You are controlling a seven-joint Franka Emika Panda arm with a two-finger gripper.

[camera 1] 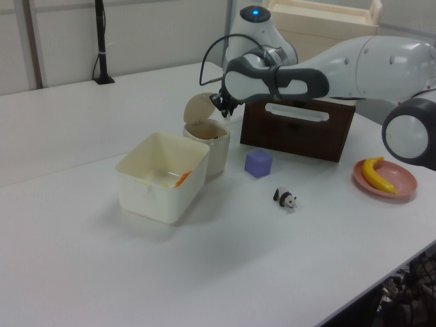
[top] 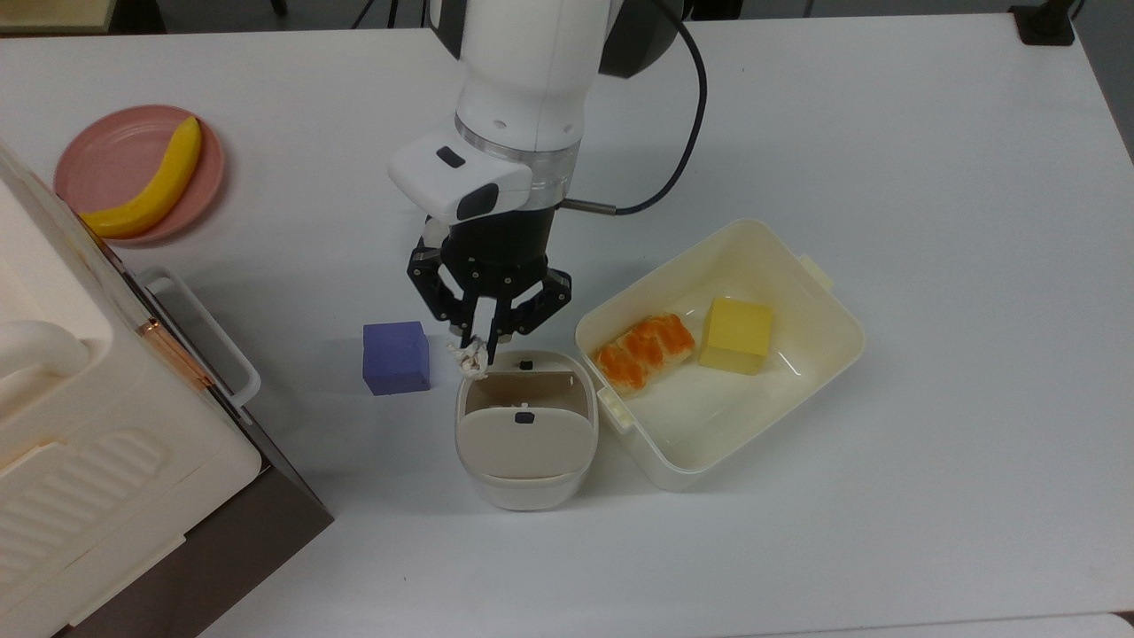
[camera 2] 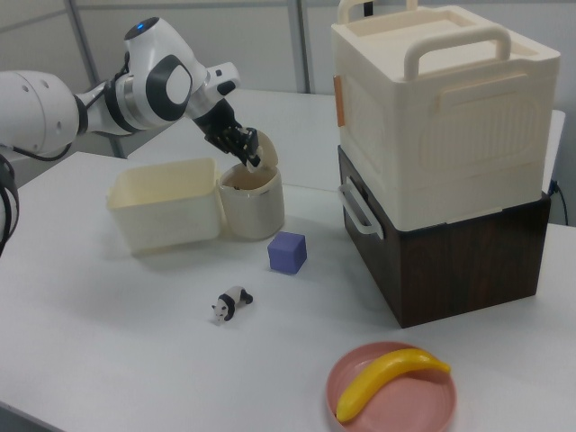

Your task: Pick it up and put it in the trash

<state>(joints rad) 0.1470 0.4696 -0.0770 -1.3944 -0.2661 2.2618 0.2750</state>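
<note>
Your arm reaches down over the beige bin (top: 526,430), gripper (top: 479,345) loosening on the tissue wad (top: 468,356), which hangs just above the bin's open rim, near the purple cube (top: 396,357).

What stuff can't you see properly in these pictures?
- Inside of the bin: in the top view its flap lid covers half the opening; in the left and right views its wall hides the inside.
- Paper wad: in the left view the gripper hides it.
- Food in the box: in the right view the box wall hides it.
- Big case: cut off by the top view's left edge.
</note>
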